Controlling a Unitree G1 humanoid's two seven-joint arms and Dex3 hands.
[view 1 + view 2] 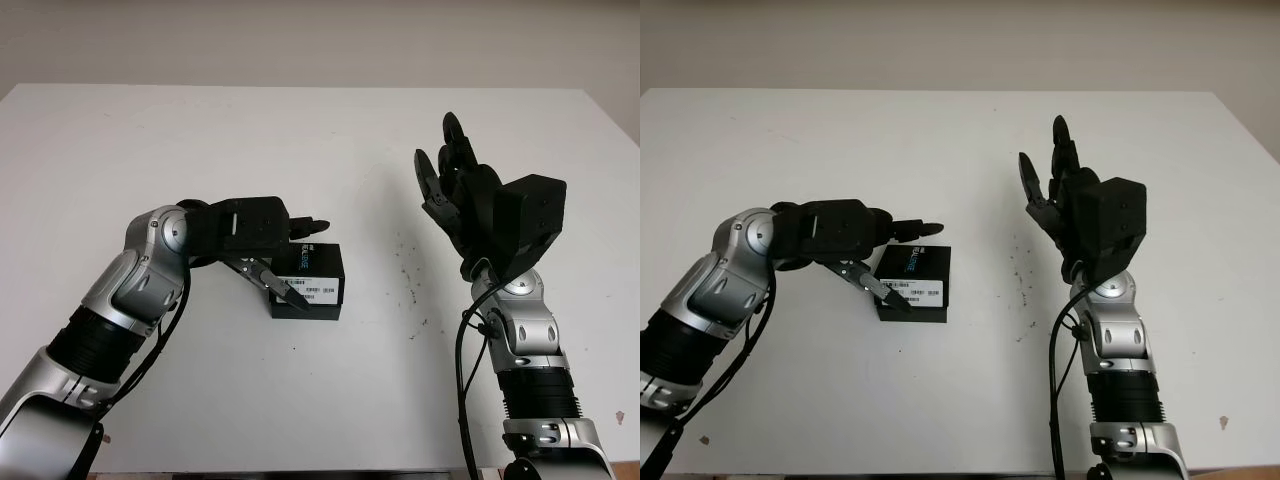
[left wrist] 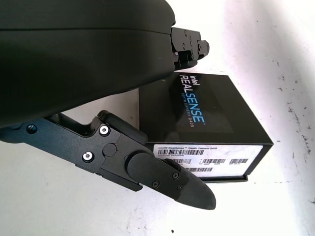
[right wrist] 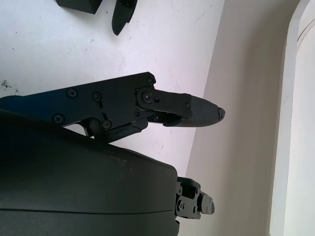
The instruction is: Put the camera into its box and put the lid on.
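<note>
Box [image 1: 308,282] of black card, lid on, is seen lying on the white table [image 1: 320,150] a little left of centre, with the lettering "intel REALSENSE" on its top face and a white barcode label along its near side. The left hand [image 1: 275,250] is placed at the box's left end: one finger [image 2: 162,179] is stretched across the near, labelled side, and another [image 2: 189,45] is set along the far edge of the top. Whether these fingers press on the card or merely stand just beside it cannot be told, so a grasp cannot be confirmed. The right hand [image 1: 455,185] is held up above the table, well apart from the box on the right side, open and empty, with its fingers [image 3: 189,110] pointed away from the robot.
</note>
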